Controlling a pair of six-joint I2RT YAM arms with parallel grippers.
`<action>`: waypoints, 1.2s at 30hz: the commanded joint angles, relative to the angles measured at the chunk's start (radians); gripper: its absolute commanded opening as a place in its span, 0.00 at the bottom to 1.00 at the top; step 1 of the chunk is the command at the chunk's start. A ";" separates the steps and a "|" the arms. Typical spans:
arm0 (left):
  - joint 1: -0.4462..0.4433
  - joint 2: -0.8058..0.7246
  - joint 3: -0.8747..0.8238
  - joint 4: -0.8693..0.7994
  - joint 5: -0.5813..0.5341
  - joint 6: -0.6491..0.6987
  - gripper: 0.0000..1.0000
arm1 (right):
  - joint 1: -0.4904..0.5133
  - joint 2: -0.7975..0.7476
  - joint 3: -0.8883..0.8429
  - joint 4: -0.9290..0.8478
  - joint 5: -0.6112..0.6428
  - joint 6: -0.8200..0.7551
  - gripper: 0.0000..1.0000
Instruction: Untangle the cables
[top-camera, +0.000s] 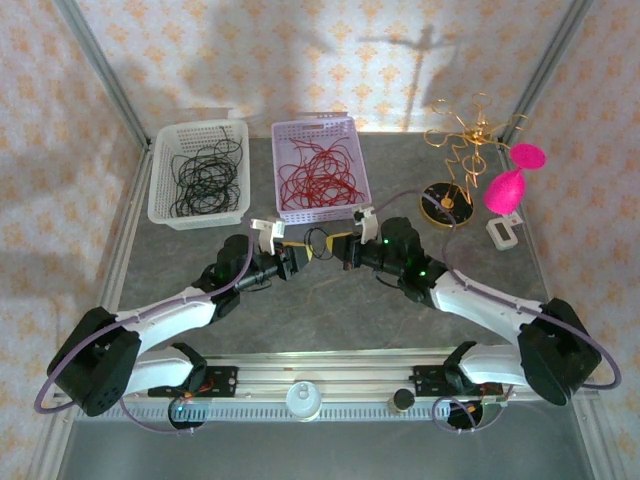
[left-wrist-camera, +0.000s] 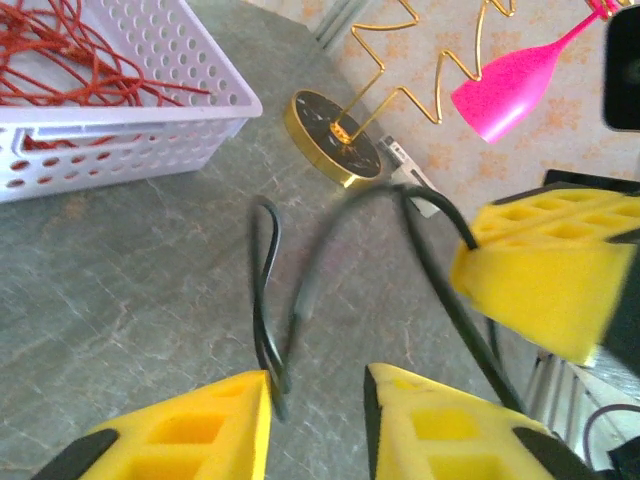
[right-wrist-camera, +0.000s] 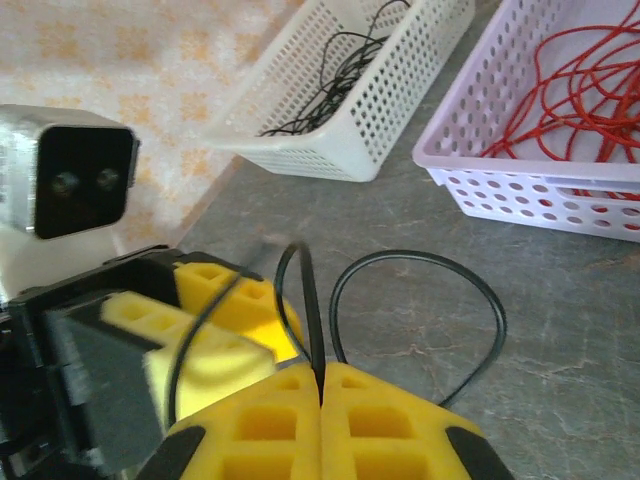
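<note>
- Loose black wire cable (top-camera: 318, 238) looped over the grey stone-patterned tabletop (top-camera: 330, 310), strung between both arms at the middle, just in front of the lilac perforated plastic basket (top-camera: 312, 126).
- Right end effector (right-wrist-camera: 320, 420) closed pad to pad, clamped on that black wire cable, with strands rising out of the seam into an open loop.
- Left end effector (left-wrist-camera: 318, 425) with yellow foam pads (left-wrist-camera: 190, 435) apart by a narrow gap. One strand running down into that gap along a pad's inner edge, not pinched as far as visible.
- Probably very light, limp yet springy: keeping its curls, sagging between holds, prone to spring back or slide through soft foam under a fast pull.
- Best taken on a single strand close to a crossing, never across two strands at once. Pull slowly, apart and sideways, to open the loop rather than tighten it.
- Other cables lying sorted: red wire cables (top-camera: 320, 175) in the lilac basket, black wire coils (top-camera: 205, 178) in the white perforated plastic basket (top-camera: 163, 190).
</note>
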 joint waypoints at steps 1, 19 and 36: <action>-0.006 0.004 0.027 -0.003 -0.061 0.033 0.28 | -0.003 -0.035 0.028 -0.013 -0.044 0.019 0.00; -0.011 -0.050 0.102 -0.253 -0.220 0.134 0.00 | 0.039 -0.134 0.119 -0.287 0.165 -0.273 0.00; -0.044 -0.255 0.325 -0.707 -0.150 0.185 0.00 | 0.113 0.013 0.082 0.034 0.463 -0.314 0.30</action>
